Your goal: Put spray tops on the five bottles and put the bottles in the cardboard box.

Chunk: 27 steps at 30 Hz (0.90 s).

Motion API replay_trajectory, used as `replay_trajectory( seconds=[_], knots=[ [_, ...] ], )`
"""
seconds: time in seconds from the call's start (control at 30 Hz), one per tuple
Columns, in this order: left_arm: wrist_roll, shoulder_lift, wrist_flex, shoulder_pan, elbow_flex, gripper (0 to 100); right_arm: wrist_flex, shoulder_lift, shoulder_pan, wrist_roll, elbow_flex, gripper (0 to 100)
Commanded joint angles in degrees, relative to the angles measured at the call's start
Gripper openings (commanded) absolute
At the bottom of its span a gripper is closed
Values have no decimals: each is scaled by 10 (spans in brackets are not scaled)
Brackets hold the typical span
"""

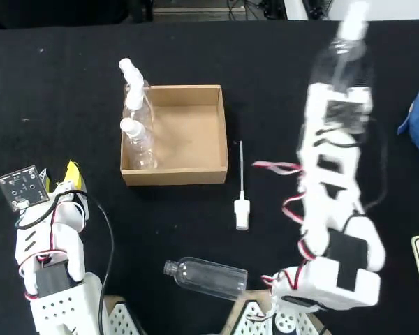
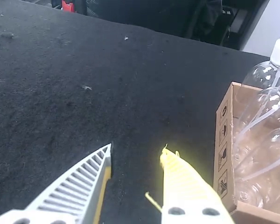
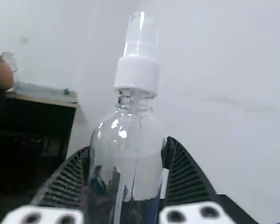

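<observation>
Gripper of the left arm (image 2: pixel 137 148): jaws apart, nothing between them, low over bare table (image 2: pixel 60 70); judged idle, parked clear of the work. Cardboard box (image 1: pixel 174 176) lies just ahead of it and off to one side. Three capped bottles (image 1: pixel 137 132) stand upright against the box wall nearest this gripper, presumably packed tight so the open floor beyond takes the others. Bare bottle (image 1: pixel 208 277) lies on its side on the table between the two arm bases, neck towards the left arm; it has no top, so it is probably next in the queue. Loose spray top (image 1: pixel 241 213) lies flat just beyond it, dip tube pointing away from the arms. Right gripper (image 3: pixel 128 147) is clamped on the body of the held bottle (image 3: pixel 126 126), tipped nearly level and well above the table, with the fitted spray top (image 3: pixel 136 74) beyond the jaws. Neck threads show under the collar, so seating may be incomplete. Likely destination: the box.
</observation>
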Motion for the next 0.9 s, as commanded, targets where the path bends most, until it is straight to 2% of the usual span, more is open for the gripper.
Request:
replay_trajectory(
  seconds=[0.0,0.23,0.33,0.57,0.73,0.87],
  knots=[
    [2,-1,-16,-2,-2,30,-17,67,59,-34,-89,10],
    [2,-1,-47,-2,15,30,-177,327,108,-37,-218,10],
    [2,-1,-47,-5,15,30,-202,413,122,-37,-274,10],
    [2,-1,-47,-2,16,30,-245,517,134,-35,-344,10],
    [2,-1,-47,-2,16,30,-297,568,129,18,-345,10],
    [2,-1,-47,-2,17,30,-331,612,131,19,-349,10]
  ],
)
